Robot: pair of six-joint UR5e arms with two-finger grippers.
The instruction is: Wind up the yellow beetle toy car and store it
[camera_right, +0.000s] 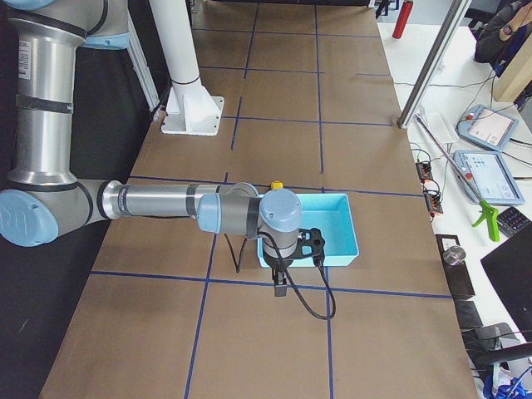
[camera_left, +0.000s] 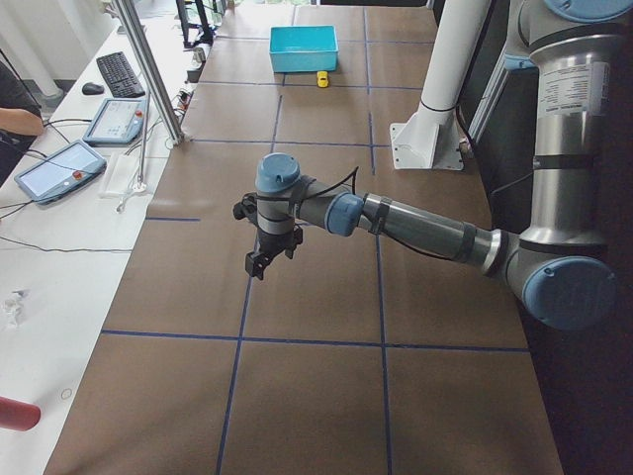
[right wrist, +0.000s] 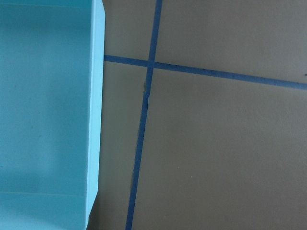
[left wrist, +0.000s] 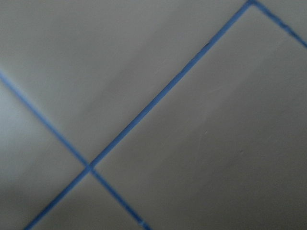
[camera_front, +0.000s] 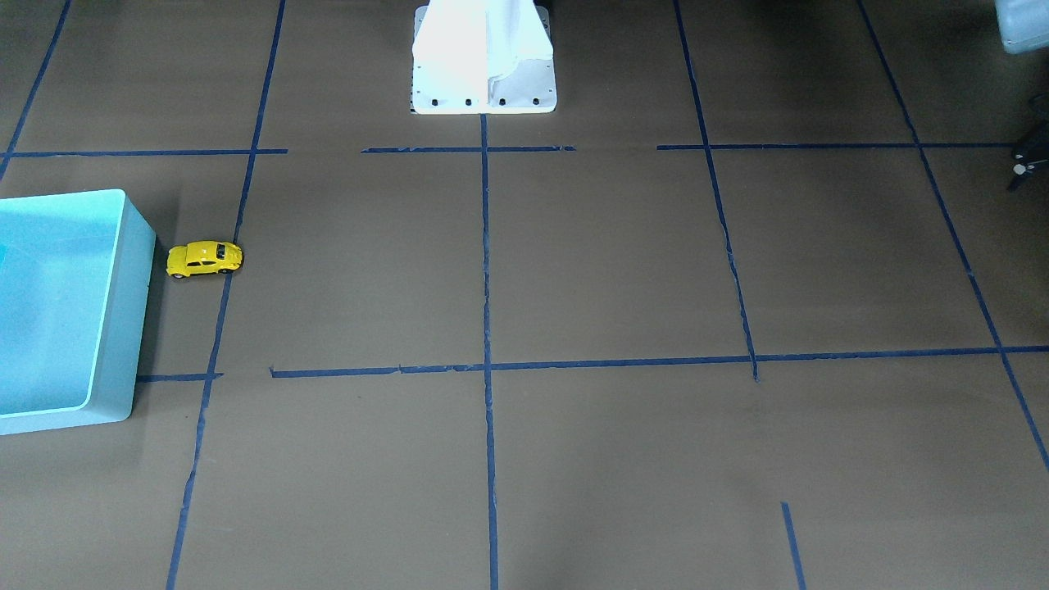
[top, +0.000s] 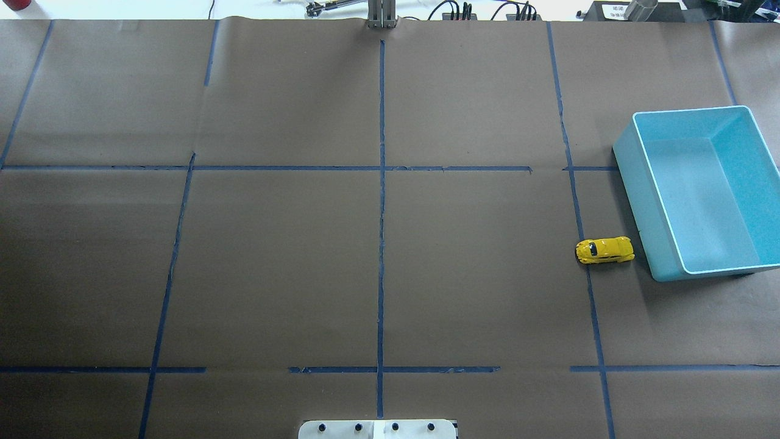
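The yellow beetle toy car stands on its wheels on the brown table, just beside the long wall of the turquoise bin. It also shows in the front-facing view as the car next to the bin. No gripper touches it. My left gripper hangs above the table far from the car, seen only from the side, and it is open. My right gripper hovers by the near side of the bin, and it is open too. The car sits beyond that bin.
Blue tape lines divide the brown paper surface into squares. The robot's white base stands at the table's edge. Tablets and a keyboard lie on a side bench. The right wrist view shows the bin wall and a tape crossing.
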